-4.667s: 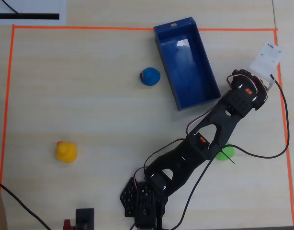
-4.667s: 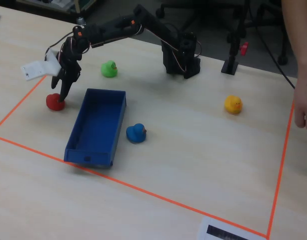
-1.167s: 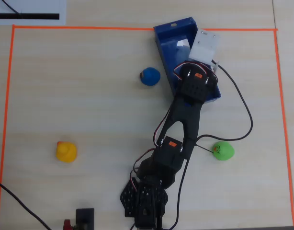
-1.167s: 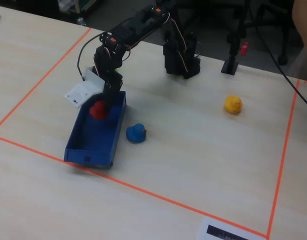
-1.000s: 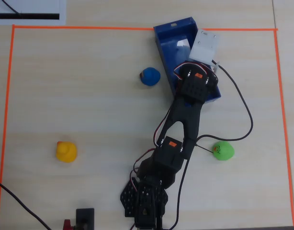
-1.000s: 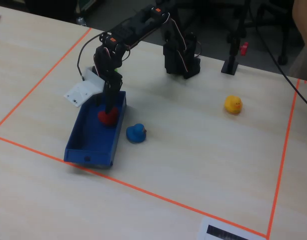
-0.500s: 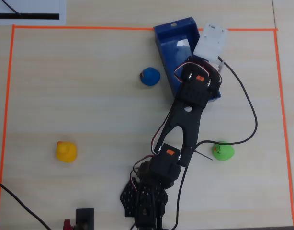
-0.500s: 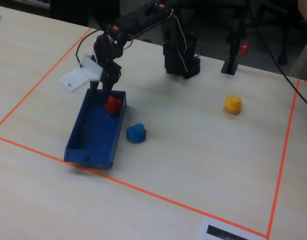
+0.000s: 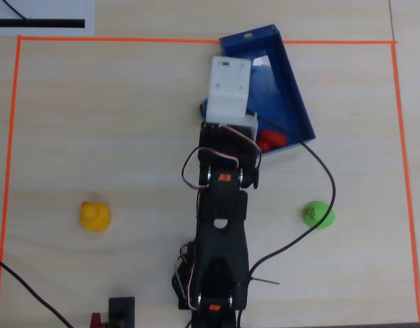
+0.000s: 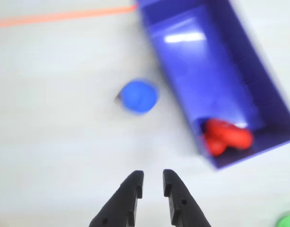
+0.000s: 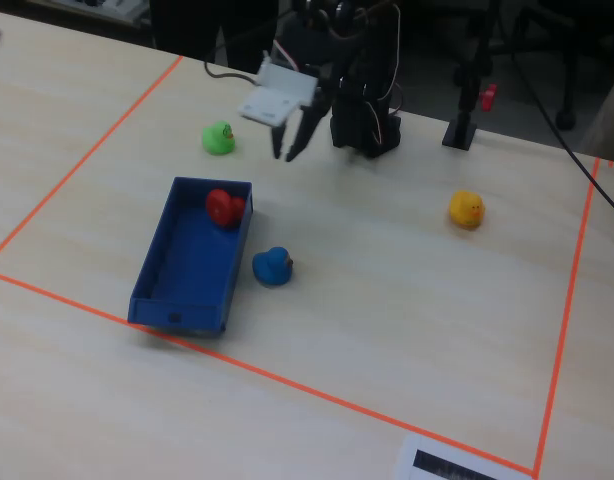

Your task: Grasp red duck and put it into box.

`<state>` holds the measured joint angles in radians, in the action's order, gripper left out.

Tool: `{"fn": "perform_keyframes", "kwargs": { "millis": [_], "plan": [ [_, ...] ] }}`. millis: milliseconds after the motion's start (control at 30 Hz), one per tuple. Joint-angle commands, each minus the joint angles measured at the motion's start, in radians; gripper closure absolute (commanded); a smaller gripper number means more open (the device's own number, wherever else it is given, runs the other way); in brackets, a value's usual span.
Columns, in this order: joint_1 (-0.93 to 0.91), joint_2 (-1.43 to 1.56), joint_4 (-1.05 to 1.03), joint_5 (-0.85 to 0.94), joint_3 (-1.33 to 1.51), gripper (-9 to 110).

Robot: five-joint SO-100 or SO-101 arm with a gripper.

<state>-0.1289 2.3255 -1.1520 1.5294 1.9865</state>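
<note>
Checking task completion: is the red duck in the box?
In. The red duck lies inside the box, at one end.

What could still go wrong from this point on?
1. The red duck lies in the box at the end nearest the arm, against the wall; a knock to the box might tip it out.
2. The blue duck sits just outside the box wall, so a low sweep by the tool could push it.
3. The cable runs close by the green duck and the box corner and may drag them.
</note>
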Motion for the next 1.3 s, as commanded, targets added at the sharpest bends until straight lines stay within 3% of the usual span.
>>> {"fn": "perform_keyframes", "kwargs": {
  "millis": [0,433,1267],
  "plan": [
    [0.081,0.316,-0.023,-0.002,0.308,101],
    [0.084,0.661,-0.087,0.049,0.756,101],
    [0.084,0.983,-0.129,0.135,1.098,101]
  ]
}}
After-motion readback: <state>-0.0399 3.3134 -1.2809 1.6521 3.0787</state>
